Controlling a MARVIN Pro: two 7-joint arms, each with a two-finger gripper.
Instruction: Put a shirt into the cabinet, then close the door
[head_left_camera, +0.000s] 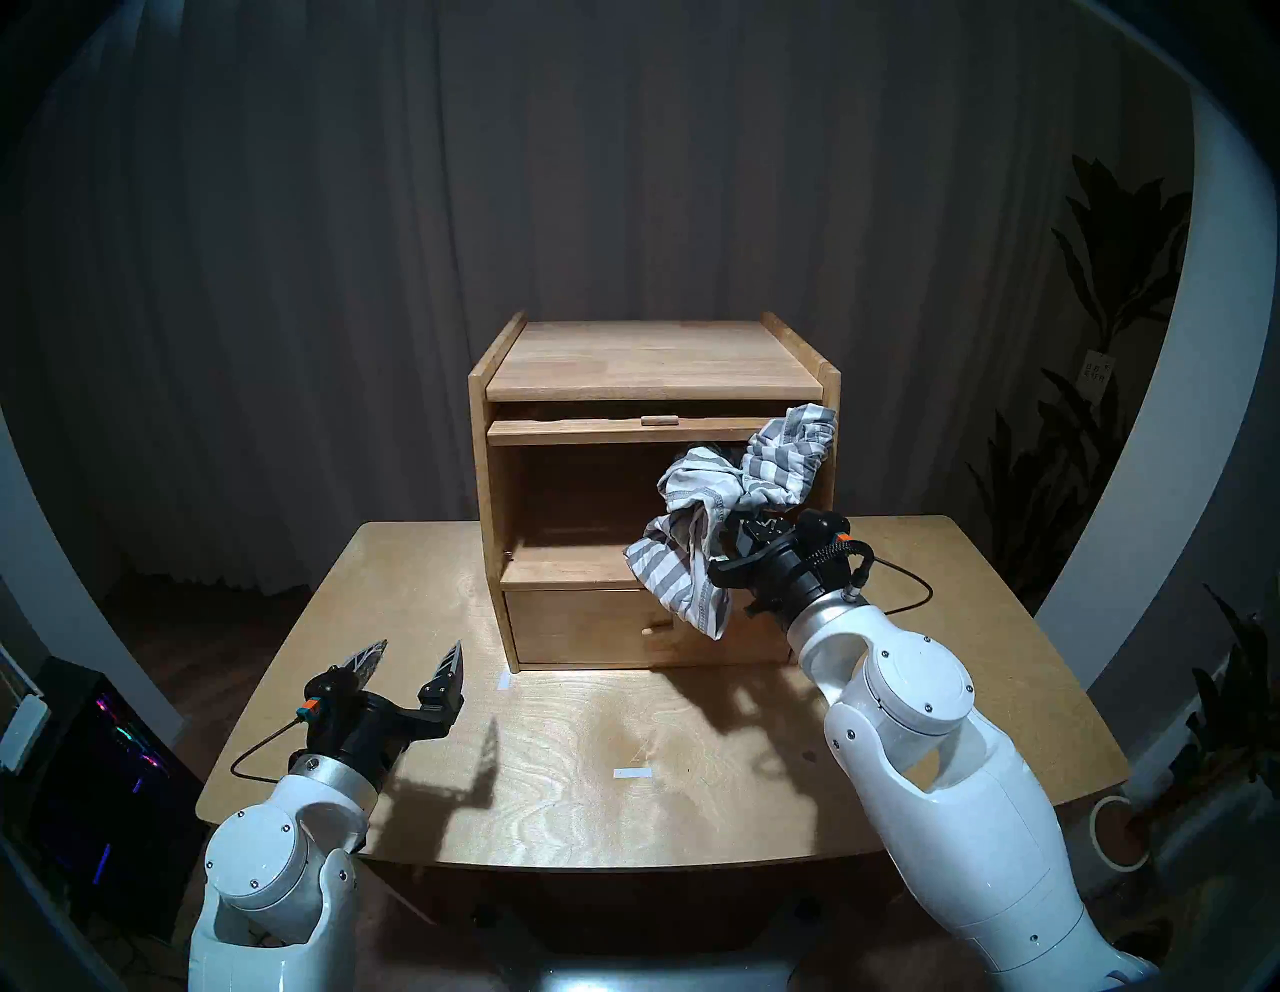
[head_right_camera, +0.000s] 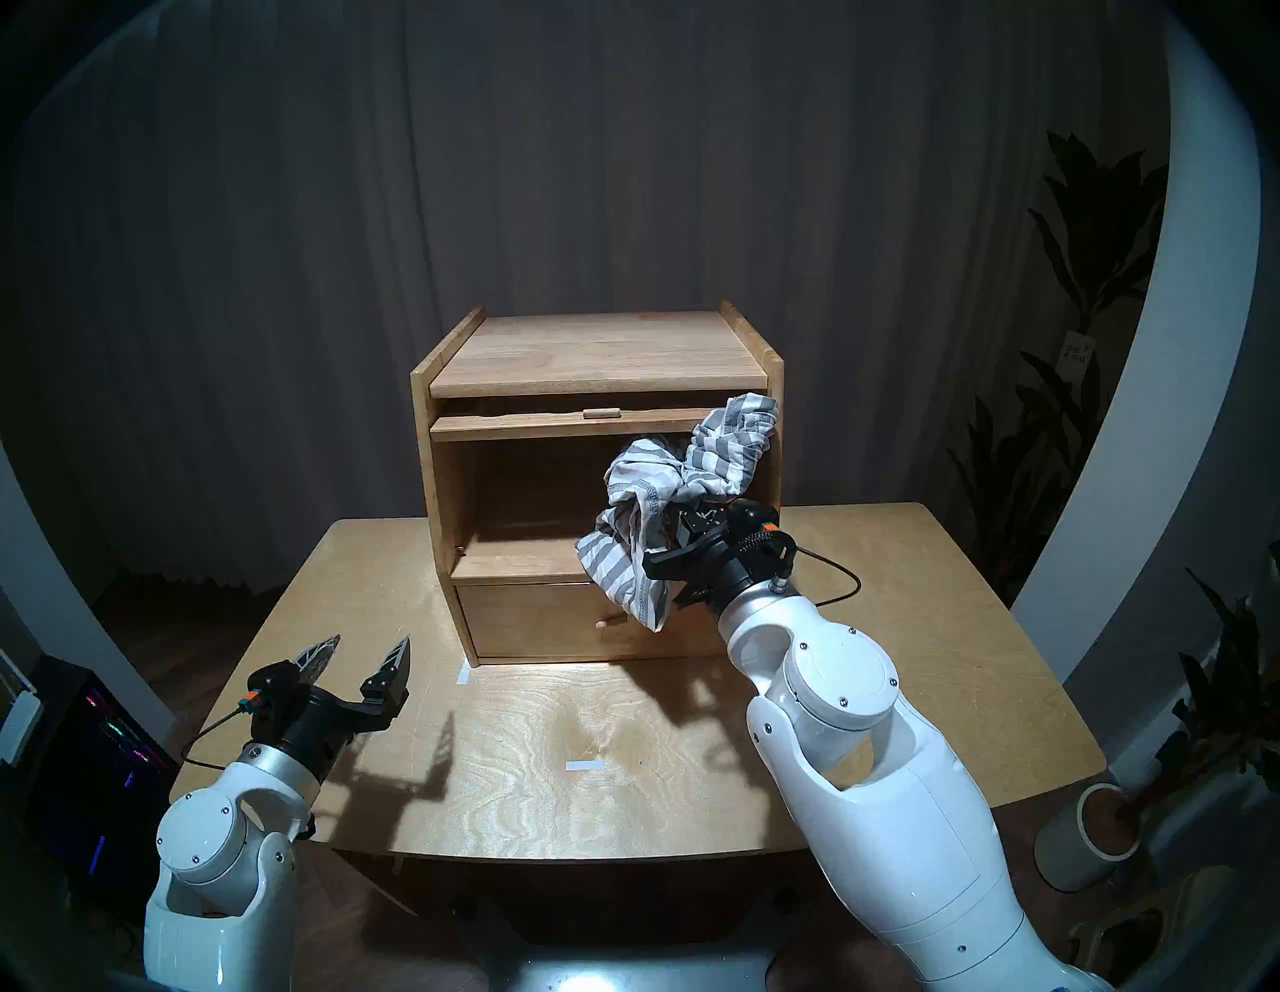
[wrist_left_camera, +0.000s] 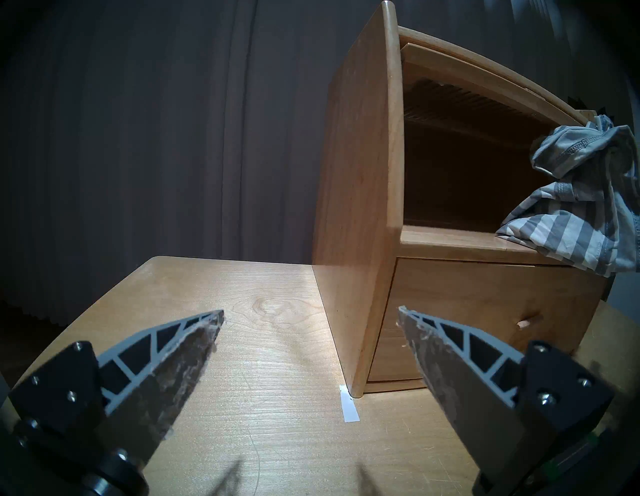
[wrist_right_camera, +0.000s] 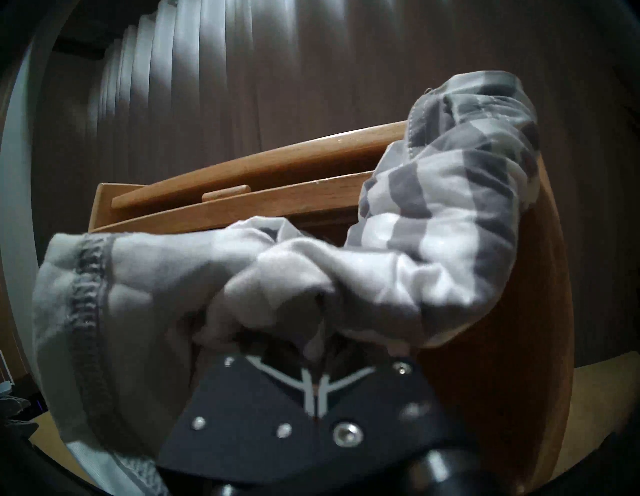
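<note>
Right tool clamped tight on the bunched grey-and-white striped shirt, held in the air before the right half of the cabinet opening; cloth hangs down over the drawer front. The door is raised, lying flat under the cabinet top, peg handle facing out. Left tool spread wide, holding nothing, above the surface, well left of the cabinet.

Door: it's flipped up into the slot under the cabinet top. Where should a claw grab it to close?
Grip the small wooden peg handle at the middle of the door's exposed front edge, coming straight from the front. Only that edge protrudes; the left claw is open and free.
</note>
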